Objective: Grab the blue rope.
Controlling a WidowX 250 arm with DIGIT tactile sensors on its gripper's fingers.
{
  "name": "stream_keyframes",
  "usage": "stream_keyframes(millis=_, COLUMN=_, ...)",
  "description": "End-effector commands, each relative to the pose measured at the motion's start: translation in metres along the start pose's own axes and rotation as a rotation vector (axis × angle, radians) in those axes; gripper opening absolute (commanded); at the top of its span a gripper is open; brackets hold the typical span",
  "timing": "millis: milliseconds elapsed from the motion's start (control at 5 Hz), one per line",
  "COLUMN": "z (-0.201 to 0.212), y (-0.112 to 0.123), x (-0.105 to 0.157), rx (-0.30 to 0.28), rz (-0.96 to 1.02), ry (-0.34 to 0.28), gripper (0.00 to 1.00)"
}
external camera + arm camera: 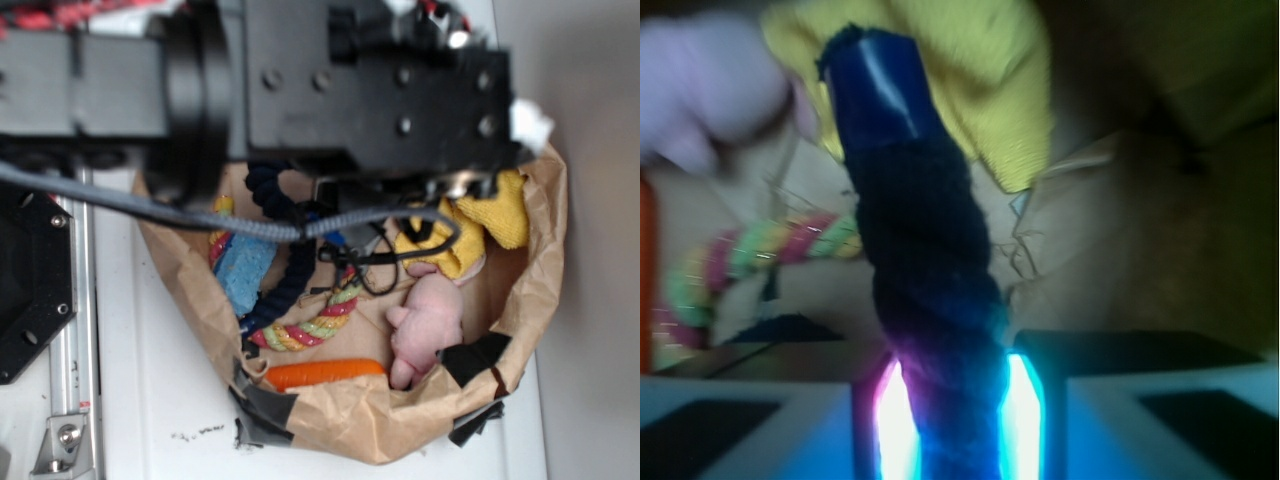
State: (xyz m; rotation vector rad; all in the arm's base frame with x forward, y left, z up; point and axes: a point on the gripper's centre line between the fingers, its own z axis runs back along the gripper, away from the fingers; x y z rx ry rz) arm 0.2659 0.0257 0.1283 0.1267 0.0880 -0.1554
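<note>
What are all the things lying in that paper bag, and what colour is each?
brown paper bag: one, brown, on the white table, holding everything
blue rope: one, dark navy, between the hand's fingers in the wrist view
striped rope: one, pink-yellow-green, near the bag's front
sponge block: one, light blue, left side of the bag
orange toy: one, orange, at the front wall
pink plush: one, pale pink, right of centre
yellow cloth: one, yellow, at the back right
hand: one, closed around the blue rope

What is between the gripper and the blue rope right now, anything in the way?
Nothing visible. In the wrist view the blue rope already runs between the gripper fingers, its glossy capped end toward the yellow cloth. Whether the gripper has closed on it is unclear.
</note>
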Motion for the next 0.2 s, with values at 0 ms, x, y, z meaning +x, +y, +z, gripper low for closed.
stream_keyframes(millis=0, z=0.0396, y=0.0142, x=-0.0043, rx=-0.053, rz=0.133, ry=-0.053, gripper=0.0)
